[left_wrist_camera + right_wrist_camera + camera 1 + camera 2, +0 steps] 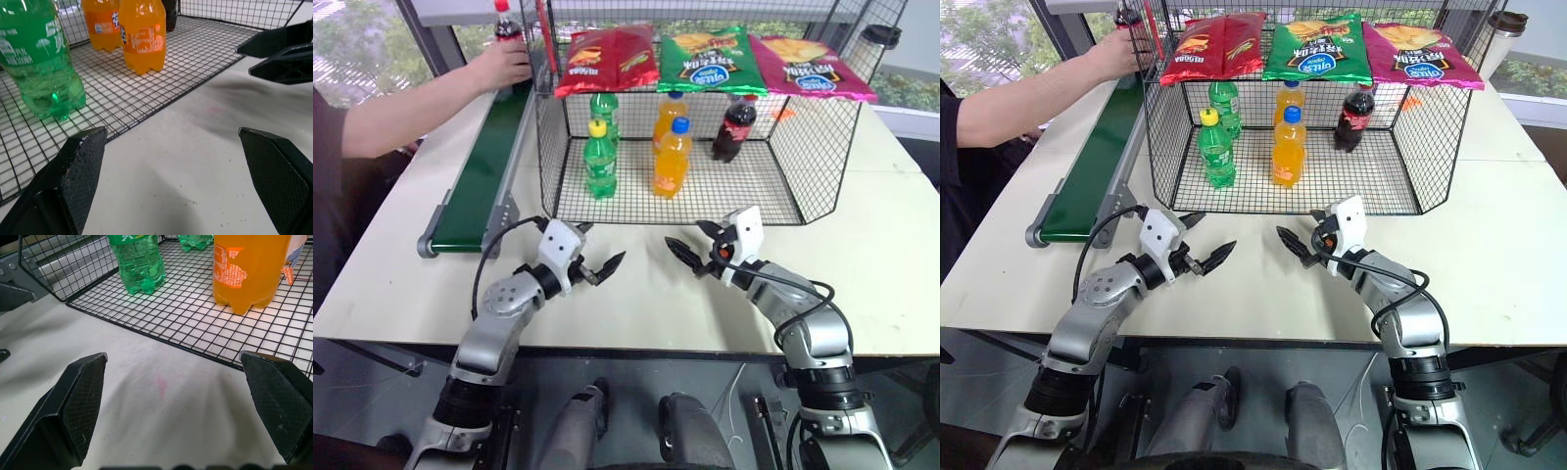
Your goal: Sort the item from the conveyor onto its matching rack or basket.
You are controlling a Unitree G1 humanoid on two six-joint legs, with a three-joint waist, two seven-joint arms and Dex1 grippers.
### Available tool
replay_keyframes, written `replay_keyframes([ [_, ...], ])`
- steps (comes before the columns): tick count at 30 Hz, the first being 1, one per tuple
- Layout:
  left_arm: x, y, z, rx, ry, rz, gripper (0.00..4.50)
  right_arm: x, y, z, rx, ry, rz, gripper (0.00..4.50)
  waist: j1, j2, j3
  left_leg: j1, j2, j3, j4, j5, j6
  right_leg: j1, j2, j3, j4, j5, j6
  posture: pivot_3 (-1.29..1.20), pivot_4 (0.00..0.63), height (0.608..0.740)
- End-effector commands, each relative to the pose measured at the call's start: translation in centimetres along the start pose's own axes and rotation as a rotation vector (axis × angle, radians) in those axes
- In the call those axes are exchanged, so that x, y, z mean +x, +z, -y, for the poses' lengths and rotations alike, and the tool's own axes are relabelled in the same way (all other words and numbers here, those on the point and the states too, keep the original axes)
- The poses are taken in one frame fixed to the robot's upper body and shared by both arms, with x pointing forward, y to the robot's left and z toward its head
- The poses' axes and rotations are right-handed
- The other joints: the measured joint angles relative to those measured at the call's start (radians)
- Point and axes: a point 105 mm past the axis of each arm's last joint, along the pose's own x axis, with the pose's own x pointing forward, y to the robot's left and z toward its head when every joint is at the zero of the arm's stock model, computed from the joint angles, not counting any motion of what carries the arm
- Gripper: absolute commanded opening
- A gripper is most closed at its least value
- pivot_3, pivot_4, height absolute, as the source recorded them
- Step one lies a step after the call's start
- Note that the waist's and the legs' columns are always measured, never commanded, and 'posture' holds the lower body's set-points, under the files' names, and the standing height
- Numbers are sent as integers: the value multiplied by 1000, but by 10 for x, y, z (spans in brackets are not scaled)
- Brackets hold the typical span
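I hold both arms parked at the table's near edge, left gripper (599,269) and right gripper (693,251) spread wide and empty, since the cola bottle (507,29) is on the conveyor's (480,186) far end, in a person's hand (505,65).

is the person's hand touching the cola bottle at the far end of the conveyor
Touching. In the left eye view the person's hand is wrapped around the cola bottle standing at the far end of the conveyor, with no gap between them.
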Motion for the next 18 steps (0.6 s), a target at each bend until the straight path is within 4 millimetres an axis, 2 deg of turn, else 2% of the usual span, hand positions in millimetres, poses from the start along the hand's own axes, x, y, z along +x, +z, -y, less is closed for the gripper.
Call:
replay_keyframes([
  [1,0,9,3,29,-12,19,4500,-2,18,-5,-43,23,53,4472,0,0,0,0,0,0,0,0,0,0,0,0,0,0,0,0,150,738],
  [9,-2,13,-4,23,8,32,4500,-4,20,-6,-21,49,60,4472,0,0,0,0,0,0,0,0,0,0,0,0,0,0,0,0,150,738],
  [15,-10,37,-19,53,114,100,4500,-7,32,-16,-34,116,92,4472,0,0,0,0,0,0,0,0,0,0,0,0,0,0,0,0,150,738],
  [18,-24,53,-39,64,251,143,4500,-9,45,-29,-62,193,112,4472,-1,0,0,0,0,0,0,0,0,0,0,0,0,0,0,0,150,738],
])
